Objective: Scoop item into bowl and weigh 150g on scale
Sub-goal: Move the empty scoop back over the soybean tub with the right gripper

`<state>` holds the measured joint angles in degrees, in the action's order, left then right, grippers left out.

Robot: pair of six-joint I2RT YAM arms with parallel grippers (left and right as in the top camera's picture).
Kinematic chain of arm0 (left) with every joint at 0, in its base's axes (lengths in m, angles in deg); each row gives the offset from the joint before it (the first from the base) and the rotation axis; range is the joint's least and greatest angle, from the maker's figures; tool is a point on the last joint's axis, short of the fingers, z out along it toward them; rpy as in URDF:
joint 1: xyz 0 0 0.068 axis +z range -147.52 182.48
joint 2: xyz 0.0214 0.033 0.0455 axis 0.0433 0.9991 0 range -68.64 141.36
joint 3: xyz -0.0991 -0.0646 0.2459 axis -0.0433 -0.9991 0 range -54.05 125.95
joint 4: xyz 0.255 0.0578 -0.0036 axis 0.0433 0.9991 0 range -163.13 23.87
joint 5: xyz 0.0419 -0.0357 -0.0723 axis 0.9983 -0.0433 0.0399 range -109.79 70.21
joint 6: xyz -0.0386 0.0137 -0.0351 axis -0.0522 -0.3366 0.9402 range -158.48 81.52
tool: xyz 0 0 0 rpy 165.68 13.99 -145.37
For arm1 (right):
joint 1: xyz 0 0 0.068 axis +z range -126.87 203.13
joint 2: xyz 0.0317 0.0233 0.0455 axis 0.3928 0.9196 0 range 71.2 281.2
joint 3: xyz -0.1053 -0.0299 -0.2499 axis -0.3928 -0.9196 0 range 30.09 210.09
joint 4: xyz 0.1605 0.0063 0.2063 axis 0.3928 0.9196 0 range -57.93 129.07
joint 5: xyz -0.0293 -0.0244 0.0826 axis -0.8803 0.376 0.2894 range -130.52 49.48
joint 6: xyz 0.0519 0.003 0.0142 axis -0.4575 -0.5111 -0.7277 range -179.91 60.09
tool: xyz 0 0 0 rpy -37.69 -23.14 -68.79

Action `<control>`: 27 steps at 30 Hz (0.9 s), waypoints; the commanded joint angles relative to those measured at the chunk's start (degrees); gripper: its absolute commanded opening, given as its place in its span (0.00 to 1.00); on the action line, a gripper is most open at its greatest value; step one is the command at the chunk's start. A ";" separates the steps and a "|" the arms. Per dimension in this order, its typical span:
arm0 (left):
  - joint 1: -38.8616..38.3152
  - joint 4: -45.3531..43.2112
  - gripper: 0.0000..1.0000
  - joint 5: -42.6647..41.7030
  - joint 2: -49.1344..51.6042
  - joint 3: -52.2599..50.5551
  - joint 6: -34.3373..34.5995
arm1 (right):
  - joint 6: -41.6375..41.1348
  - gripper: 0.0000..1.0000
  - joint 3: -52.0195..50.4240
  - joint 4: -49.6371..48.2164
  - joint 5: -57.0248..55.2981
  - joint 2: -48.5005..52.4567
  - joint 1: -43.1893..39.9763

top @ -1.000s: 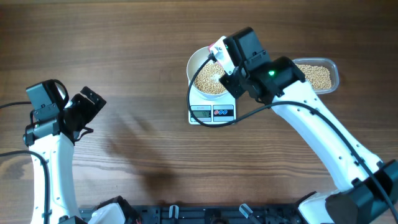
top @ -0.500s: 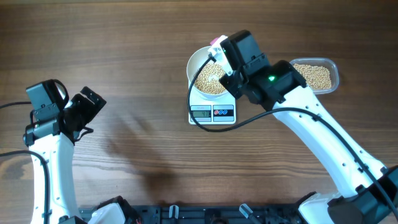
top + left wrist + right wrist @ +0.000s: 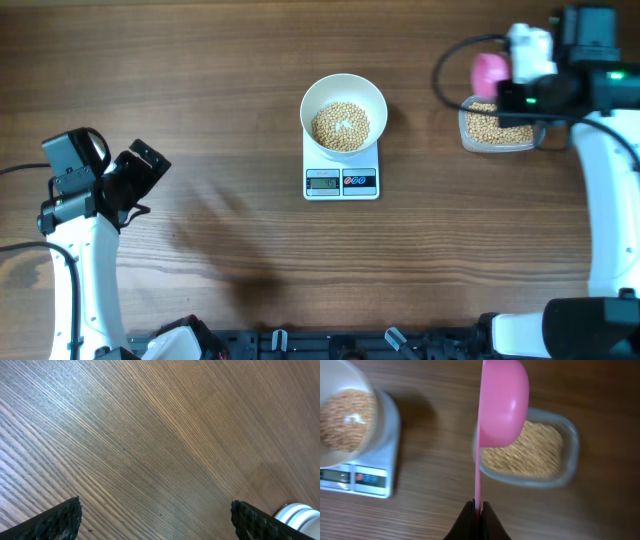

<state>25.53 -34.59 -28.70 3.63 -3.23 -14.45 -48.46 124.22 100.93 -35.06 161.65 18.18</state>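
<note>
From above, the white bowl [image 3: 318, 93] sits on top of the scale [image 3: 341, 182]. It holds a heap of beans [image 3: 341, 126]. The numbers on the scale are too small to read. A moment ago the right arm was leaning over the bowl with the pink scoop [image 3: 488, 72]. Now that arm has swung away, far to the right of the scale. The right gripper [image 3: 522, 68] is pinched shut on the scoop's handle. It holds the scoop above the clear tub [image 3: 465, 130], which has more beans in it. The left gripper [image 3: 145, 175] is far to the left of the scale, and its fingers are spread wide with nothing in them. It has not moved since before.

The left wrist camera looks down at the bare brown table [image 3: 150, 435]. The two black fingertips [image 3: 62, 520] poke in at the bottom corners, far apart. The scale's edge is in the bottom right corner of this view.

The right wrist camera shows the two dark fingers [image 3: 468, 522] squeezed tight on the thin pink handle [image 3: 478, 470]. The scoop's cup is turned on its side over the far left edge of the tub. I cannot tell if there are beans in the cup. The scale, with the bowl on it, is off to the left of the tub, well apart from it.
</note>
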 commanded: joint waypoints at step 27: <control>0.33 -0.57 1.00 -0.66 -0.02 -0.15 -1.14 | 9.33 0.04 -9.51 -6.97 -14.27 7.63 -5.16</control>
<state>25.53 -34.96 -28.70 3.63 -3.23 -14.45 -38.58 114.87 94.09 -47.63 166.86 12.89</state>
